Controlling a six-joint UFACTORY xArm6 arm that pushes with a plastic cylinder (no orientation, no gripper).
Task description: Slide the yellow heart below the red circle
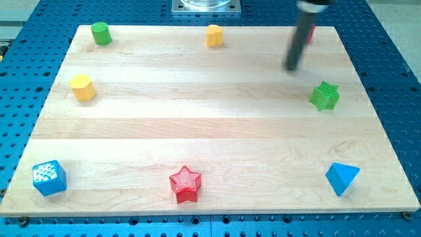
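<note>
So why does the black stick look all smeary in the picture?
In the camera view the rod is blurred along its length, likely from moving; my tip sits up-left of the green star. Most of a red block hides behind it. The blocks look sharp; light is soft and even, shadows faint, no strong glare on the board.

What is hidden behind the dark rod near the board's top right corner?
A sliver of a red block shows beside the rod, above my tip. Its shape is covered, so I cannot confirm a circle.

This looks like a robotics lab bench: a pale wooden board lies on a blue metal plate drilled with a regular grid of holes, and a grey metal mount sits at the view's top edge.
</note>
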